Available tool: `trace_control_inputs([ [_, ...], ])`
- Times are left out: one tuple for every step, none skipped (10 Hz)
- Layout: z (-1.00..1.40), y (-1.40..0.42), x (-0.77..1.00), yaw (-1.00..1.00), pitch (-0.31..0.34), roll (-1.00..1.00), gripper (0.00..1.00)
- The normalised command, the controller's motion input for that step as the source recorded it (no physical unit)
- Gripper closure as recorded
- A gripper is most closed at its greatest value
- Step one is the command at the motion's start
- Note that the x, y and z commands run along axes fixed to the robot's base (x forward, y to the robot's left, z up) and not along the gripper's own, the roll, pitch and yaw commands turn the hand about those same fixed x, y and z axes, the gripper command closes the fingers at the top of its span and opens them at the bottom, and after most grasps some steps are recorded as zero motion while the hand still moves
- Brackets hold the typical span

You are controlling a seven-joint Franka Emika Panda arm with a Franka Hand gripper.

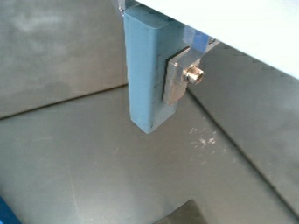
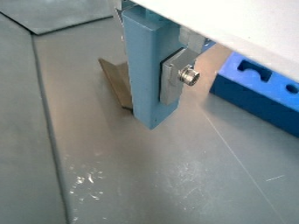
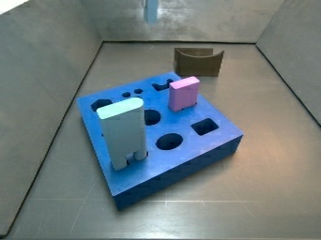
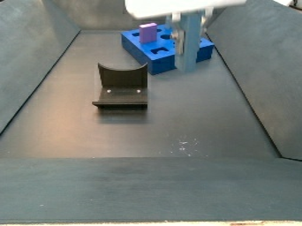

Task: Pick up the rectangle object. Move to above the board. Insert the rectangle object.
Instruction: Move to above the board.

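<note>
My gripper (image 1: pixel 153 83) is shut on the rectangle object (image 1: pixel 145 61), a tall pale steel-blue bar that hangs upright above the grey floor. One silver finger (image 1: pixel 176 77) presses on its side; the other finger is hidden behind it. The bar also shows in a wrist view (image 2: pixel 145 66) and in both side views (image 4: pixel 186 42) (image 3: pixel 152 9). The board (image 3: pixel 175 176), a thick saturated blue block with cut holes, lies on the floor off to one side of the bar (image 2: pixel 264 93) (image 4: pixel 165 60). The bar is not over it.
A wide pale cyan slab (image 3: pixel 122 136) and a short pink block (image 3: pixel 185 94) stand in the board. A small dark brown curved piece (image 4: pixel 120 86) sits on the floor close to the bar (image 2: pixel 114 83). Sloping grey walls enclose the floor.
</note>
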Motion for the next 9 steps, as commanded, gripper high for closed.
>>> trace_control_inputs([
  [1.0, 0.19, 0.1, -0.03, 0.127, 0.05, 1.0],
  [1.0, 0.18, 0.09, -0.03, 0.126, 0.05, 1.0],
  [1.0, 0.17, 0.09, -0.03, 0.123, 0.05, 1.0],
  [1.0, 0.15, 0.08, -0.03, 0.127, 0.04, 1.0],
  [1.0, 0.14, 0.07, -0.03, 0.122, 0.03, 1.0],
  [1.0, 0.14, 0.06, -0.03, 0.122, 0.02, 1.0],
  [1.0, 0.13, 0.06, -0.03, 0.122, 0.0, 1.0],
  [1.0, 0.11, 0.05, -0.03, 0.124, 0.0, 1.0],
  [0.86, 0.08, 0.03, -0.03, 0.124, 0.0, 1.0],
])
